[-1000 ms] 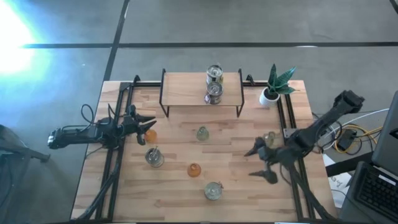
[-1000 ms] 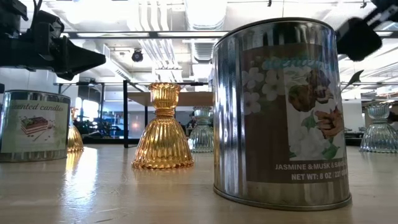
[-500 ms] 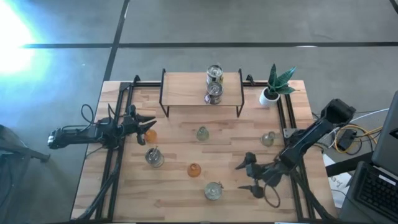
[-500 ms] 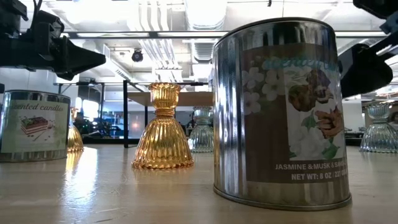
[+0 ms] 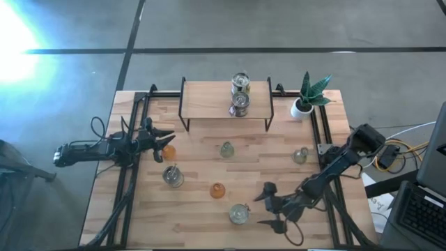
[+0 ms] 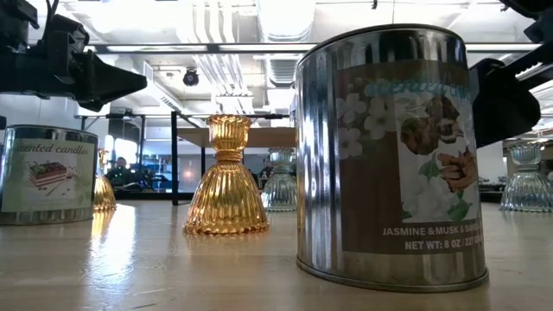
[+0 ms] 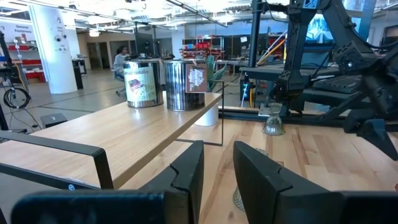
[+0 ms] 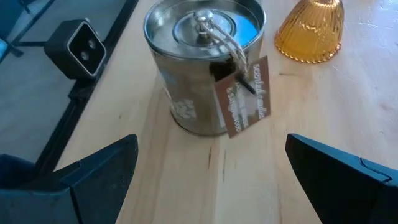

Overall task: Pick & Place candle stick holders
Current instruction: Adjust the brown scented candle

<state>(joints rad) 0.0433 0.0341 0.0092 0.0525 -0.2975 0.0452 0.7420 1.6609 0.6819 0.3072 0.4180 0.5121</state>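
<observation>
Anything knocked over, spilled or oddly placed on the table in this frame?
Nothing stands out. The candle tin near the front edge stands upright with its lid on, the orange holder beside it is upright, and the right tool hangs open beside the tin, apart from it. No spill shows.

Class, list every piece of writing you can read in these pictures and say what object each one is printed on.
"JASMINE & MUSK & SAND", then "NET WT: 8 OZ / 22", cut off by the curve: near tin.
"ented candles", first letters hidden: left tin.
Brown tag on the lidded tin: "scented candles", printed sideways.
Labels on shelf tins: too small.
</observation>
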